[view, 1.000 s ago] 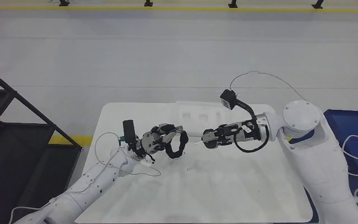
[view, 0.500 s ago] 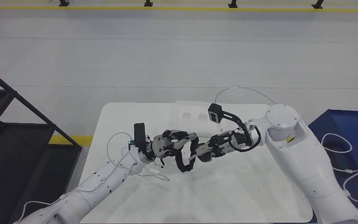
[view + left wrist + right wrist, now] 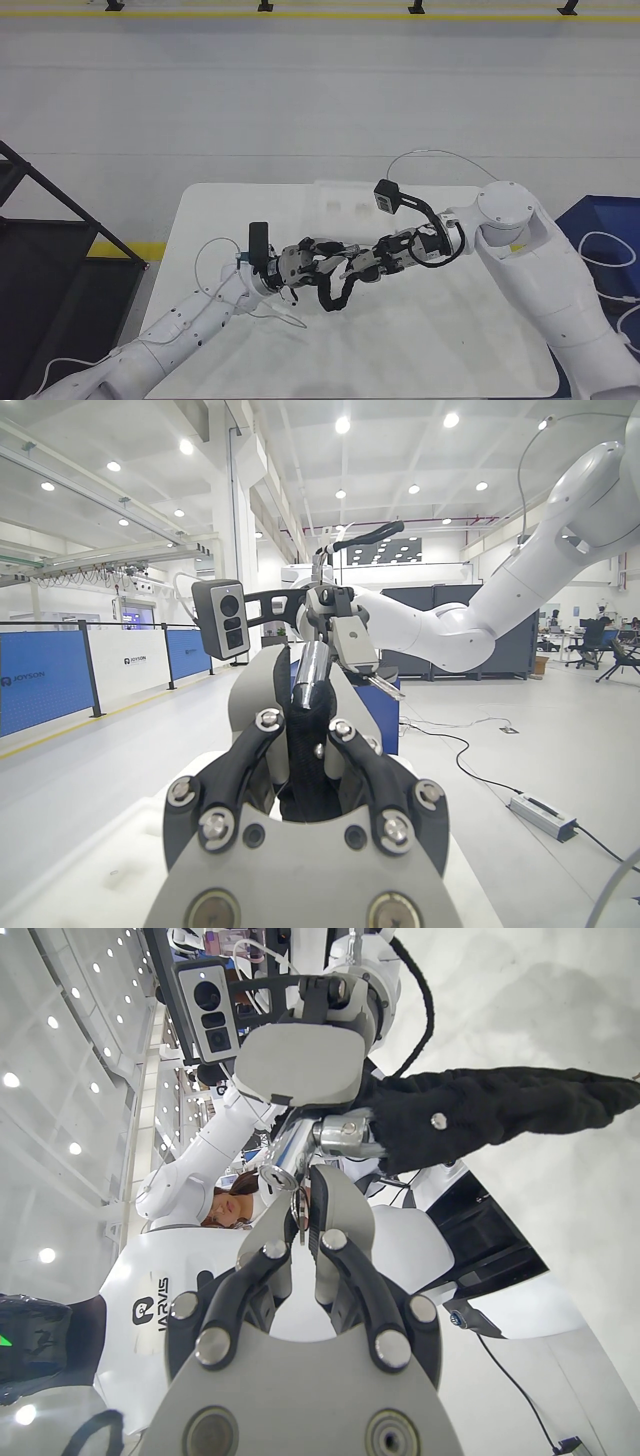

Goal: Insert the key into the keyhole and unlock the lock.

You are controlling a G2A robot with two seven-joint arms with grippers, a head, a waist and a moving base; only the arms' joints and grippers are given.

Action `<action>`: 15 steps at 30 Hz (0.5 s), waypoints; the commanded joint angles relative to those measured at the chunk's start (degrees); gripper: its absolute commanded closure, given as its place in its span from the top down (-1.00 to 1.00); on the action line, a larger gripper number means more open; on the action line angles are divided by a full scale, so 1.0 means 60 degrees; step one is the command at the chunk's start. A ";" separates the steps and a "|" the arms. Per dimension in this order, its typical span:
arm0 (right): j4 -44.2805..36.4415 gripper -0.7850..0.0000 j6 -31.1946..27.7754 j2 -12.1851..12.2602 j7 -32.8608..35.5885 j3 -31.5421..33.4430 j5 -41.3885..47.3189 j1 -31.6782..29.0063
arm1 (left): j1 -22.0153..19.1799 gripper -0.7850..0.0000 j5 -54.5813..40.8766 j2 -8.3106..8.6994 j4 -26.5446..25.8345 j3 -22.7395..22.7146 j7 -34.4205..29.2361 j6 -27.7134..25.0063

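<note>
Left gripper [image 3: 320, 262]: pinches the lock [image 3: 336, 292] at its chrome end, above the table [image 3: 450, 330]; it has edged toward the middle.
Right gripper [image 3: 358, 268]: clamped on the key [image 3: 300, 1217]; it is now alongside.
Key: blade bare, just beside the keyhole [image 3: 277, 1175].

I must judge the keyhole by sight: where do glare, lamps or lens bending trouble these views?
Right wrist view: lamps glint on the lock's chrome barrel, but the keyhole near the key is not washed out; ceiling lines bow near the edge. Left wrist view: a bright streak runs down the barrel; ceiling lamps glare. Top view: even light on the table.
</note>
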 commanded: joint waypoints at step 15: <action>-0.0182 -1.00 -0.0774 0.0014 -0.0068 -0.0017 0.0364 0.0050 | 0.0085 -1.00 -0.0205 0.0049 -0.0144 0.0068 -0.0562 -0.0563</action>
